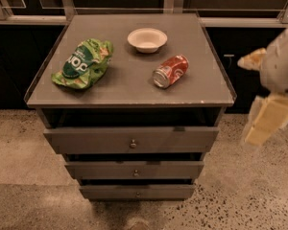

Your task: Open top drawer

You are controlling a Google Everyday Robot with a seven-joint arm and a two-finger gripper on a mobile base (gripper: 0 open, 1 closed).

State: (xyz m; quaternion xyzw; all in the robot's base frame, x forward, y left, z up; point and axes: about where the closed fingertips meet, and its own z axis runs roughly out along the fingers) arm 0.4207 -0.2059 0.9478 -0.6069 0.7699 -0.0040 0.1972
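Our gripper [262,126] hangs at the right edge of the view, beside the cabinet's right flank and clear of it. The jaws stand wide open. The top drawer [86,140] lies to the left of the jaws as the camera sees them, well below their height. Its long axis runs crosswise, and its small round knob [133,143] sits at the centre of the front, well apart from the jaws.

We judge that the coming move turns on this offset. The jaws must travel left and down across the front to the knob, then pull straight out toward the camera.

Just under the knob sit the middle drawer [96,170] and the bottom drawer [105,191], each with a like knob, so height matters. Above it the tabletop [129,89] overhangs, its front lip close over the drawer's upper edge. On it, left of the jaws, lie a green chip bag [81,63], a white bowl [147,39] and a tipped red can [170,71]. The speckled floor [230,195] before the cabinet gives open room to pull.
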